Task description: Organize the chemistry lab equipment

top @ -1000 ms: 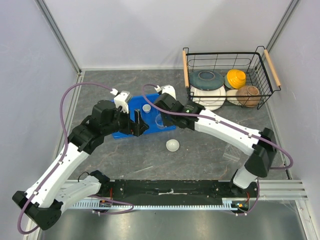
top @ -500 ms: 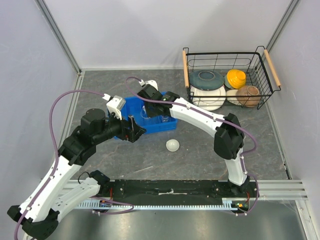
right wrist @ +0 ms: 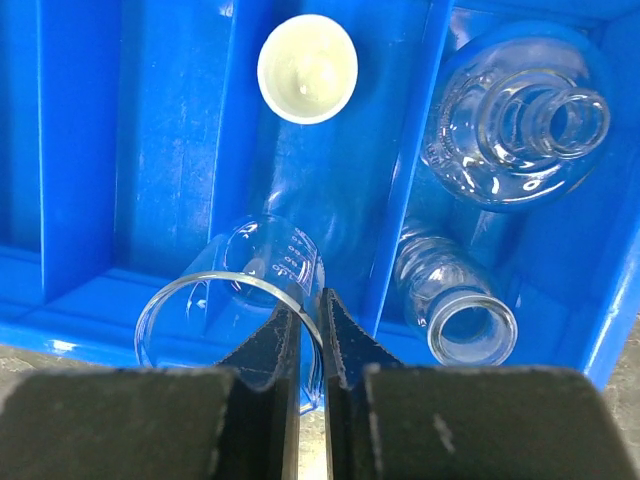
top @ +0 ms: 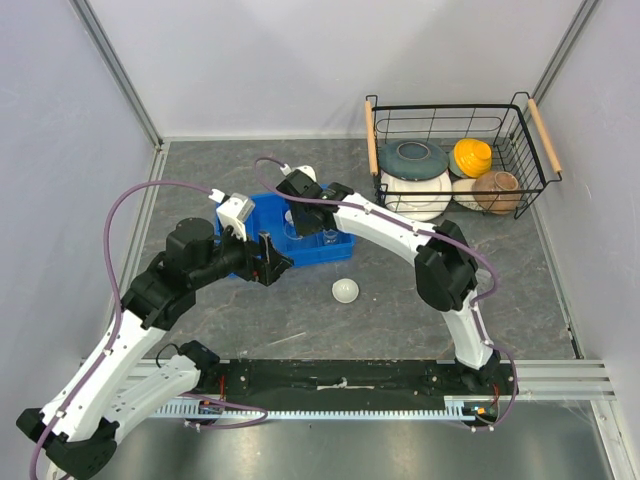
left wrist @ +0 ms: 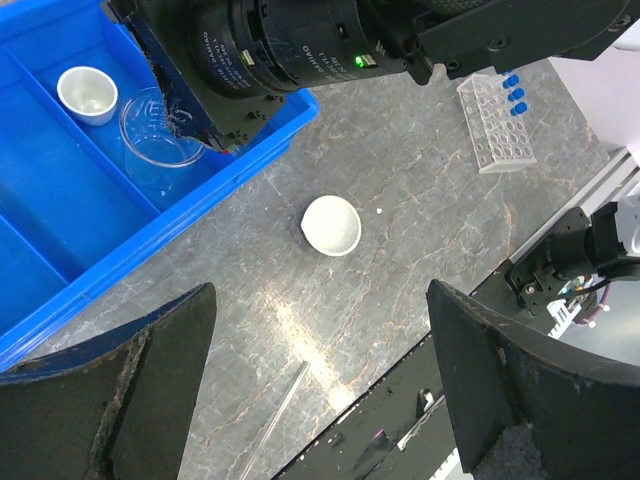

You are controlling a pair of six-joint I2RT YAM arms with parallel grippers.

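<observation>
A grey marbled table [top: 400,300] is enclosed by pale walls, with a black wire basket [top: 450,106] of ceramic bowls at its far right. A blue plastic divided tray [top: 335,250] lies left of centre.

The right arm is stretched from its base at the near right, bent at the elbow, and brought leftward over the far part of the tray, its wrist turned downward. The right gripper [right wrist: 307,300] is closed to a narrow slit on the rim of a clear glass beaker [right wrist: 260,260], which is upright inside a tray compartment. A tiny white cup [right wrist: 307,68] stands in the same compartment, just beyond the beaker. Two further clear glass vessels [right wrist: 520,120] are seen in the neighbouring compartment to the right.

The left arm is raised from the near left and angled toward the tray's near edge. The left gripper [left wrist: 318,300] is held wide open above the table, with nothing between its fingers.

A white round dish [top: 345,291] rests on the table near the tray's near right corner. A clear plastic tube rack [left wrist: 497,135] with blue-capped clear tubes [left wrist: 513,92] lies well apart from the tray, on the other side of the dish.
</observation>
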